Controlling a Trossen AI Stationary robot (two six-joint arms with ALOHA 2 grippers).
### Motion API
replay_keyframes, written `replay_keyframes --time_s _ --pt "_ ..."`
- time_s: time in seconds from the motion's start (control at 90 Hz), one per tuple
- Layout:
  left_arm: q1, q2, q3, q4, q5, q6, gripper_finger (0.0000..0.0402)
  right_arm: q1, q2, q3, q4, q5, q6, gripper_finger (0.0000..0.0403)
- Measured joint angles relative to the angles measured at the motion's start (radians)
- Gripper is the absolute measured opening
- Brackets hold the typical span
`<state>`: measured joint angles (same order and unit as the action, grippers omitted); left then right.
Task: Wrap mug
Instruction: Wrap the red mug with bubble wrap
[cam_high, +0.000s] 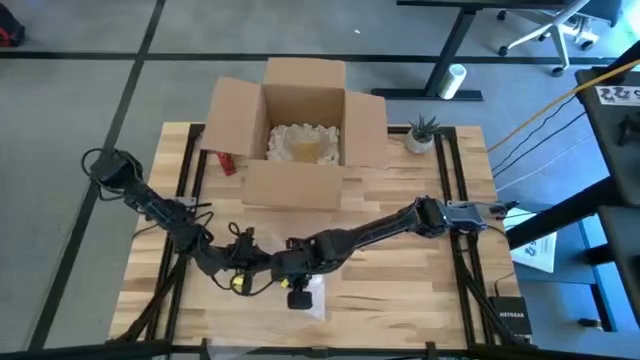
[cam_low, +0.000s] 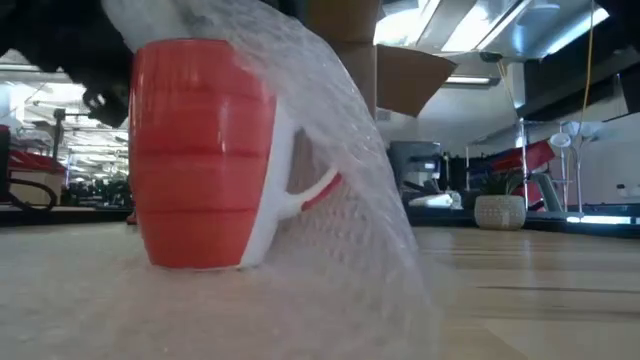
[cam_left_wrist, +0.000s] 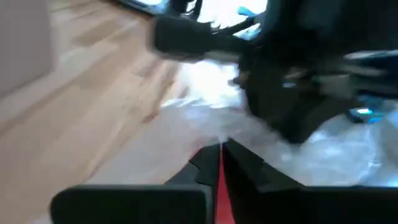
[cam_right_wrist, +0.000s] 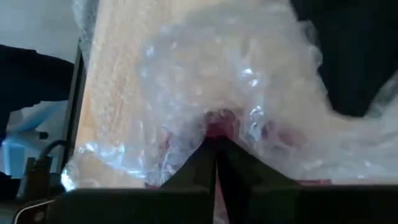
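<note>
A red mug (cam_low: 195, 150) with a white handle (cam_low: 300, 195) stands upright on a sheet of bubble wrap (cam_low: 330, 300) near the table's front middle. One part of the wrap (cam_low: 330, 120) rises over the mug's top and slopes down past the handle. In the high view both grippers hide the mug. My left gripper (cam_high: 243, 273) is shut at the mug from the left. My right gripper (cam_high: 298, 285) is shut on the wrap above the mug. The wrap (cam_high: 316, 300) shows beside it. My left gripper has a thin strip of the mug's red wall (cam_left_wrist: 219, 183) between its two fingers, at the mug's top. Whether one finger is inside the mug does not show. The mug stands upright with its base on the wrap. My right gripper pinches the bubble wrap (cam_right_wrist: 217, 127) between its two fingers, right over the mug, whose red shows through the film. One layer or several, I cannot tell. The wrap is raised at the fingers and slopes down to the table on the handle side.
An open cardboard box (cam_high: 300, 140) with crumpled paper inside stands at the far middle. A small red object (cam_high: 225, 162) lies by its left corner and a small potted plant (cam_high: 422, 132) stands at the far right. Bare wood (cam_high: 410, 290) lies to the right.
</note>
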<state>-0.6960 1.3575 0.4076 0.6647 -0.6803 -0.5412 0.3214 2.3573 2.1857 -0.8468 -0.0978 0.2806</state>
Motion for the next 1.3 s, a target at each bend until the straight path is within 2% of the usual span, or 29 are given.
replay_keyframes --time_s 0.233,0.356,0.533,0.656,0.744,0.833,0.989,1.3 --pt "-0.003 0.0 0.0 0.037 0.032 0.001 0.0 0.0 0.0 0.086 -0.187 0.002 0.025 0.0" --pt "-0.003 0.0 0.0 0.036 0.034 -0.006 0.0 0.004 -0.001 0.169 -0.294 0.035 0.043 0.0" --pt "-0.003 0.004 0.019 0.033 0.043 -0.001 0.0 0.026 -0.03 0.169 -0.312 0.198 0.05 0.0" --pt "0.013 0.037 0.058 0.03 0.09 0.028 0.0 0.05 -0.047 0.163 -0.24 0.349 0.003 0.0" --pt "0.033 0.089 0.082 0.029 0.126 0.024 0.0 0.065 -0.05 0.164 -0.185 0.392 -0.024 0.0" --pt "0.052 0.141 0.099 0.024 0.135 0.003 0.0 0.074 -0.049 0.164 -0.144 0.381 -0.04 0.0" --pt "0.078 0.173 0.107 0.024 0.134 -0.004 0.0 0.079 -0.048 0.161 -0.146 0.214 -0.02 0.0" --pt "0.098 0.111 0.107 0.024 0.119 0.083 0.0 0.071 0.024 0.156 -0.163 0.19 -0.016 0.0"
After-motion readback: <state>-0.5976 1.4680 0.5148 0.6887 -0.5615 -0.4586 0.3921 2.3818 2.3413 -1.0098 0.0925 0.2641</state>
